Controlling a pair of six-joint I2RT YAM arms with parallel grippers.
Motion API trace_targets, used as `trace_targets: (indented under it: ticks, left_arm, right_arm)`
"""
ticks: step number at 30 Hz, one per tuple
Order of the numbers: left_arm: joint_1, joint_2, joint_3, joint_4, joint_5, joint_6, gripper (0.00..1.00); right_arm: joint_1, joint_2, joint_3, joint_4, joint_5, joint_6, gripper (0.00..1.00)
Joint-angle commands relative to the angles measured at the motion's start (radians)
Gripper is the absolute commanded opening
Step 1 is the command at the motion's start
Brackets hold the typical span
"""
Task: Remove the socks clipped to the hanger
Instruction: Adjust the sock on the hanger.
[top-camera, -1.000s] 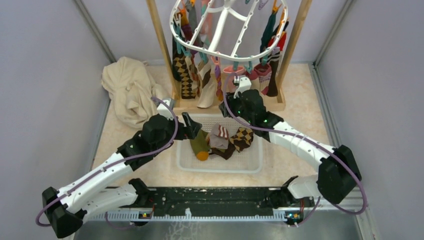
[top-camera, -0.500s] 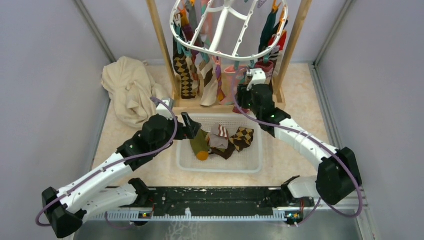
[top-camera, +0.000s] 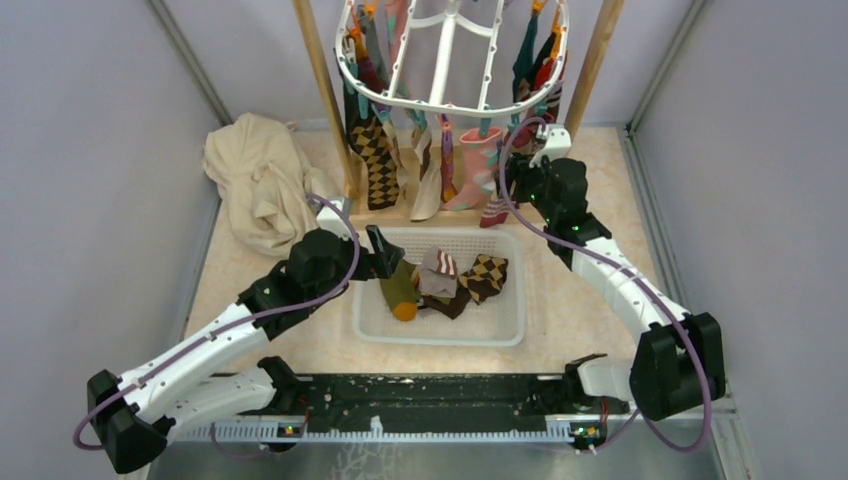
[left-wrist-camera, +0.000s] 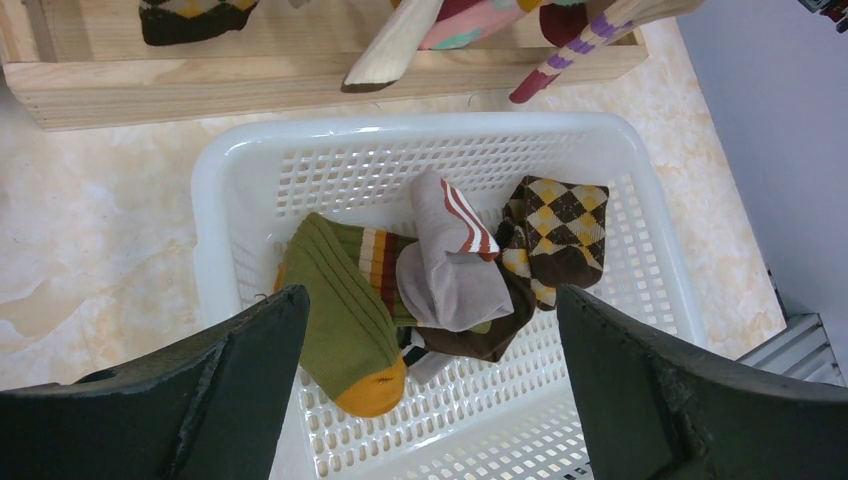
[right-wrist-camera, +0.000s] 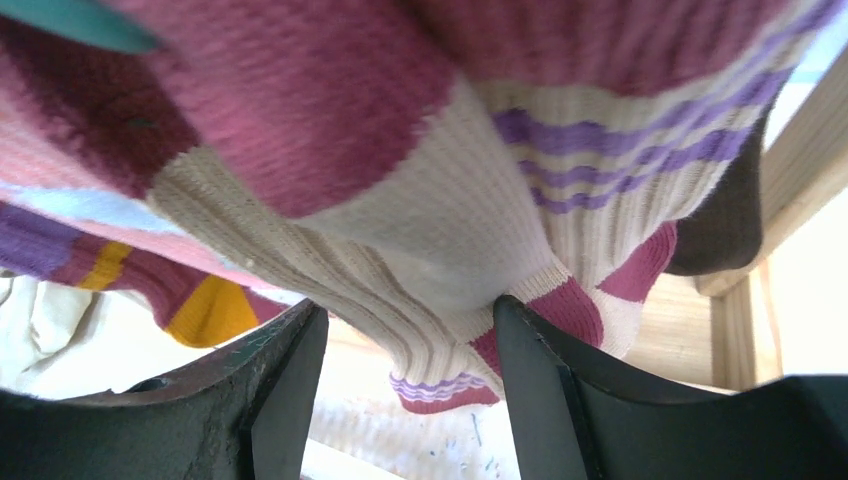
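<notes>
So we're mid-job on pulling socks off. The wooden frame (top-camera: 322, 95) stands along the table's far edge, and the white oval hanger (top-camera: 446, 55) hangs inside it with plenty of socks (top-camera: 378, 160) clipped round its rim. A white mesh basket (top-camera: 437, 338) sits mid-table, just in front of the frame. It holds a few loose ones (olive, grey, argyle), so I'd guess most of the work is left.

The right gripper (right-wrist-camera: 408, 302) is up under the hanger's right side with its fingers spread. A cream sock with purple and maroon stripes (right-wrist-camera: 440, 220) dangles in the gap and doesn't look squeezed. Next move, I reckon: close on that sock and tug down so the clip lets go, without swinging the hanger around.

The left gripper (left-wrist-camera: 430, 292) hovers over the basket's left side, jaws wide apart, holding nothing.
</notes>
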Motion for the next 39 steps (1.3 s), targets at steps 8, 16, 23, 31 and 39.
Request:
trace_targets:
  ticks: [8,16,23,31,39]
  left_arm:
    - [0.002,-0.028,0.001,-0.013,-0.008,-0.008,0.99]
    - [0.002,-0.025,-0.009,-0.002,0.001,-0.010,0.99]
    - [0.002,-0.023,-0.015,0.013,0.012,-0.014,0.99]
    - [0.002,-0.046,-0.017,0.017,0.013,-0.008,0.99]
    - [0.001,-0.027,-0.006,0.028,0.030,-0.009,0.99]
  right_arm:
    - [-0.003,0.000,-0.004,0.068,-0.099,0.029,0.63]
    - [-0.003,-0.059,-0.016,0.024,-0.100,0.041,0.63]
    - [-0.004,-0.101,-0.007,-0.031,-0.127,0.066,0.63]
    - [-0.001,-0.161,-0.008,-0.092,-0.222,0.113,0.63]
    - [-0.001,-0.230,-0.027,-0.141,-0.325,0.137,0.79]
